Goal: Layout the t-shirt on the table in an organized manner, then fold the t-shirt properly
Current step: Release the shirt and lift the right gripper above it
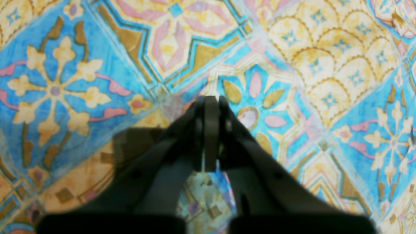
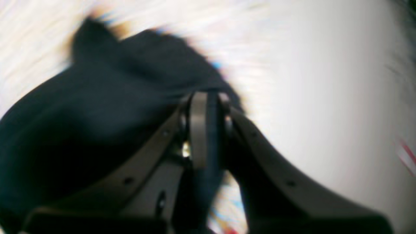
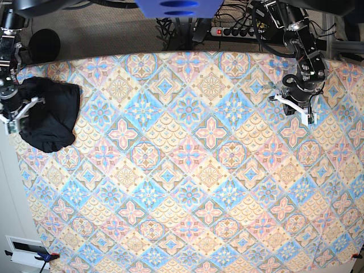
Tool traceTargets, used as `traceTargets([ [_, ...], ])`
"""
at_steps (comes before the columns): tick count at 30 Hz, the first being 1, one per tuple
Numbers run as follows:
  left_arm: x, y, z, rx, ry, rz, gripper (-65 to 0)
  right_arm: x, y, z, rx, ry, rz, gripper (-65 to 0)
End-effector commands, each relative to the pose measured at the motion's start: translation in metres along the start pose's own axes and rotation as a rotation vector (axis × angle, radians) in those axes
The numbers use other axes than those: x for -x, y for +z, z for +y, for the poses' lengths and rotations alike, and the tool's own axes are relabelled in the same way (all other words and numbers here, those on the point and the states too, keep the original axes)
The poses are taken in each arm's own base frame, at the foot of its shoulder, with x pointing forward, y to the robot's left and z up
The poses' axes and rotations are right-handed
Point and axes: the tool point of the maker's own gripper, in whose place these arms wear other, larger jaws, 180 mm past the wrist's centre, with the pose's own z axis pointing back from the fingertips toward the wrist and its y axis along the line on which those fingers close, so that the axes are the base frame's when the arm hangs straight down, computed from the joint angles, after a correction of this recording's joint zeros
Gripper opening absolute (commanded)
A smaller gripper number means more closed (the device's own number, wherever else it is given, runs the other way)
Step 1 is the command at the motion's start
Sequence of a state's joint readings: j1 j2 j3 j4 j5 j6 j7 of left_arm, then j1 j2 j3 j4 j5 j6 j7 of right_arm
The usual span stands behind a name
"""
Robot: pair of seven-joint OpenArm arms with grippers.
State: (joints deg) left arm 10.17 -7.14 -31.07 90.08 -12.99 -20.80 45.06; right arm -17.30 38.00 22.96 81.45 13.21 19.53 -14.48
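Our left gripper is closed on nothing, hovering over bare patterned surface. Our right gripper sits at the surface's far opposite edge, its jaws nearly closed on nothing above the crumpled black t-shirt bunched below it. Behind the surface we see a power strip and cables on carpet.

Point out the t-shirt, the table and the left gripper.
t-shirt (image 3: 50, 119): base view, middle of the bunched black fabric.
table (image 3: 187, 187): base view, bare patterned cloth near the centre.
left gripper (image 1: 210, 101): left wrist view, between the tips of its closed fingers.
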Motion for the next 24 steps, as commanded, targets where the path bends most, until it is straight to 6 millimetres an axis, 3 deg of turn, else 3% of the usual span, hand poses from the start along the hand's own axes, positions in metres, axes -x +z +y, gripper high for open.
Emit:
traceTargets([
  [1,-0.013,0.003,0.001,0.003,-0.008,-0.039,-65.0,-0.020,0.004,-0.007,0.018,-0.002,-0.049,-58.0],
  [5,-0.013,0.002,-0.001,0.006,-0.011,-0.036,-65.0,-0.074,0.008,0.020,0.010,-0.033,-0.151,-57.6],
  [10,-0.009,-0.001,-0.013,0.034,-0.035,-0.024,-65.0,-0.105,0.027,0.080,-0.047,-0.123,-0.196,-58.9],
  [13,-0.011,-0.001,-0.014,0.036,-0.033,-0.027,-65.0,-0.099,0.033,0.115,-0.086,-0.211,-0.139,-65.0],
  [17,-0.011,-0.002,-0.014,0.036,-0.033,-0.029,-65.0,-0.085,0.029,0.154,-0.162,-0.275,-0.055,-65.0],
  [21,-0.012,-0.001,-0.014,0.035,-0.034,-0.032,-65.0,-0.092,0.027,0.180,-0.231,-0.255,-0.061,-65.0],
  [24,-0.011,-0.001,-0.014,0.035,-0.034,-0.029,-65.0,-0.080,0.021,0.190,-0.252,-0.270,-0.020,-65.0],
])
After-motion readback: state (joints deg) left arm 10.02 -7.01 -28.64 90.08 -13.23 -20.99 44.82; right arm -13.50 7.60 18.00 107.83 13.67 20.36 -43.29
